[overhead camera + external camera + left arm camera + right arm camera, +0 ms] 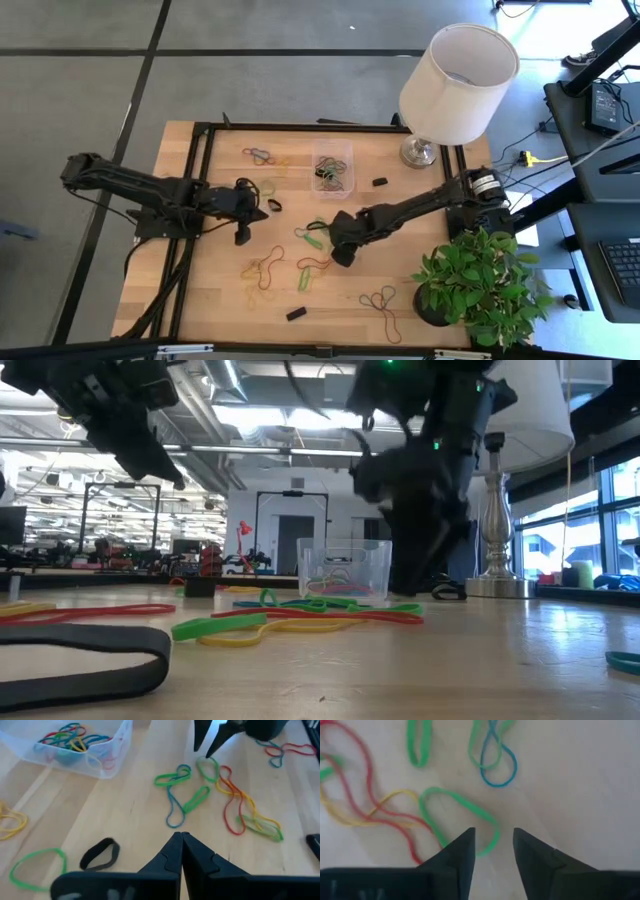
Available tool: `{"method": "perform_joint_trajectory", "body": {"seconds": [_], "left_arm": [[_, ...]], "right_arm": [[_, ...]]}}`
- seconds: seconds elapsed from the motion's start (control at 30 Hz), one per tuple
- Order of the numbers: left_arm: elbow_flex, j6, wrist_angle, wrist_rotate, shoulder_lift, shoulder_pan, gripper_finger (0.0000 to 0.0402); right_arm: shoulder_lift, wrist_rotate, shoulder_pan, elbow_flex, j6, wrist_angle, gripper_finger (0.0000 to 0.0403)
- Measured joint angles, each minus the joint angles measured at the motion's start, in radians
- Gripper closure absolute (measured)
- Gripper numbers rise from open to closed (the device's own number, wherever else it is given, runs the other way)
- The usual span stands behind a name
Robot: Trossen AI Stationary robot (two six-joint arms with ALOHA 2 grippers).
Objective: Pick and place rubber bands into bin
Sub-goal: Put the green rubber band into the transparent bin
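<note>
Rubber bands in green, red, yellow, blue and black lie loose over the wooden table (pixel 420 310). The clear bin (pixel 331 168) stands at the far middle with several bands inside. My right gripper (pixel 494 840) points steeply down, open, its fingertips just above one end of a green rubber band (pixel 455 810); I cannot tell whether they touch it. In the left wrist view the same gripper (pixel 204 752) shows over that band (pixel 207 769). My left gripper (pixel 181 839) is shut and empty, raised over the table left of centre (pixel 262 212), beside a black band (pixel 100 855).
A white lampshade on a metal foot (pixel 455 85) stands at the far right. A potted plant (pixel 475 285) fills the near right corner. Small black blocks (pixel 296 313) lie among the bands. A black frame rail (pixel 190 230) runs along the table's left side.
</note>
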Motion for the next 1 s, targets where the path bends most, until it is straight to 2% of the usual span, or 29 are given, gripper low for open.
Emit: {"method": "perform_joint_trajectory", "body": {"seconds": [0.13,0.27,0.33,0.5,0.6,0.73,0.83,1.0], "left_arm": [[0.0,0.0,-0.002,0.0,0.0,-0.01,0.04],[0.0,0.0,-0.014,0.002,0.003,-0.02,0.0399],[0.0,0.001,-0.012,0.002,0.003,-0.023,0.04],[0.0,0.004,-0.015,-0.01,0.003,-0.023,0.0399],[0.0,0.082,-0.016,-0.025,0.003,-0.021,0.04],[0.0,0.27,-0.016,-0.027,0.003,-0.022,0.0399],[0.0,0.39,-0.008,-0.027,0.003,-0.022,0.04],[0.0,0.46,0.053,-0.04,0.006,-0.022,0.0399]], "right_arm": [[0.037,-0.003,0.0,-0.001,0.043,-0.004,0.0265],[0.056,-0.003,0.0,0.002,0.061,-0.015,0.0282],[0.057,-0.003,0.0,0.001,0.076,-0.017,0.0303],[0.045,-0.003,-0.002,-0.001,0.081,-0.02,0.039],[0.026,-0.014,-0.002,0.001,0.106,-0.016,0.0391],[-0.041,-0.018,0.001,0.031,0.102,-0.005,0.0399],[-0.086,0.048,-0.003,0.045,0.102,-0.019,0.0397],[-0.171,0.137,-0.03,0.09,0.071,-0.034,0.04]]}}
